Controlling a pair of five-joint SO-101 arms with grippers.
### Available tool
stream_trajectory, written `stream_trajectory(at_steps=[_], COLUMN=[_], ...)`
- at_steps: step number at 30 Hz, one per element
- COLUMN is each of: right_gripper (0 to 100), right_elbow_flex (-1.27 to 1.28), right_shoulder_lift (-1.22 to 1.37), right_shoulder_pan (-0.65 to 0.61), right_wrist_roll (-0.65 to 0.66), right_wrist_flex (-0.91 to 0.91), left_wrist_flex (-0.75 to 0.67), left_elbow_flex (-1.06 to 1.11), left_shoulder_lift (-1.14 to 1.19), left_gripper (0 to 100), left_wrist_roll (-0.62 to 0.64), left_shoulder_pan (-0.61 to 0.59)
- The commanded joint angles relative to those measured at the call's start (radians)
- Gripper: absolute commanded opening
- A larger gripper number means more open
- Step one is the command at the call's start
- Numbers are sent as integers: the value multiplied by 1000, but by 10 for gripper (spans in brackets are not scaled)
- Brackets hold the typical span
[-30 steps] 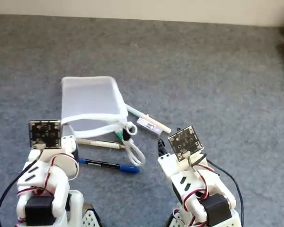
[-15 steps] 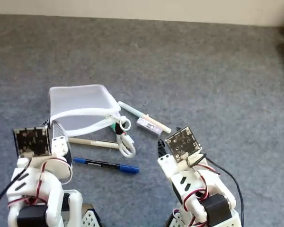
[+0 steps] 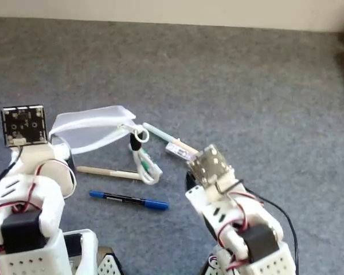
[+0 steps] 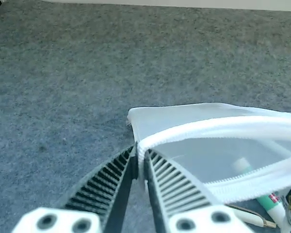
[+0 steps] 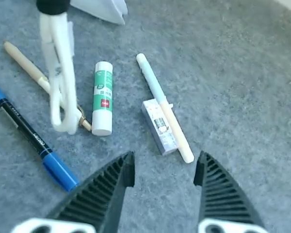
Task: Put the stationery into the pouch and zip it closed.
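Clamping the pouch rim, left jaws hold it; right jaws gape near the eraser.

See-through white pouch with white zip on flecked grey carpet. Alongside: black marker with blue ends, cream pen, green-and-white glue stick, mint pen with cream cap, white eraser. Black ribbed left pincer and right pincer.

White arms bear ribbed black hands
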Motion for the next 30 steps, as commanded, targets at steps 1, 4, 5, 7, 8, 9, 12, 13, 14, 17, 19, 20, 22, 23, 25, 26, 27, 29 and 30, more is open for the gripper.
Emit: stream_trajectory(at_steps=[1, 4, 5, 7, 8, 9, 12, 13, 14, 17, 19, 20, 22, 23, 25, 26, 27, 29, 30], right_gripper=[190, 190, 190, 190, 190, 190, 190, 190, 190, 190, 190, 190, 190, 190, 176, 164, 157, 152, 152], right_elbow_flex=[-183, -282, -309, -363, -386, -409, -481, -504, -527, -604, -656, -685, -742, -765, -808, -829, -849, -886, -905], right_shoulder_lift=[249, 424, 478, 576, 624, 667, 794, 834, 874, 993, 1073, 1113, 1198, 1239, 1317, 1353, 1386, 1446, 1472], right_shoulder_pan=[-10, -12, -16, -39, -54, -71, -111, -114, -114, -114, -114, -114, -114, -114, -114, -114, -113, -110, -110], right_wrist_roll=[8, 8, 8, 9, 11, 11, 11, 12, 12, 12, 14, 14, 37, 61, 94, 104, 110, 110, 110], right_wrist_flex=[-27, -28, -28, -28, -28, -28, -28, -28, -28, -28, -28, -28, -28, -28, -28, -28, -28, -27, -27], left_wrist_flex=[5, 11, 12, 21, 26, 28, 28, 28, 29, 29, 38, 41, 41, 41, 41, 41, 41, 41, 41], left_elbow_flex=[-65, -67, -70, -71, -71, -73, -70, -68, -68, -68, -68, -68, -68, -68, -68, -68, -68, -67, -67], left_shoulder_lift=[70, 71, 71, 73, 73, 73, 73, 73, 73, 73, 73, 73, 71, 71, 71, 71, 71, 71, 71], left_gripper=[7, 7, 7, 7, 7, 7, 7, 7, 7, 7, 7, 7, 7, 7, 7, 7, 7, 7, 7], left_wrist_roll=[-6, -6, -6, -6, -6, -6, -6, -6, -6, -6, -6, -6, -6, -6, -6, -5, -5, -5, -5], left_shoulder_pan=[-28, -94, -119, -151, -159, -163, -166, -166, -166, -166, -166, -166, -166, -166, -166, -166, -166, -166, -166])
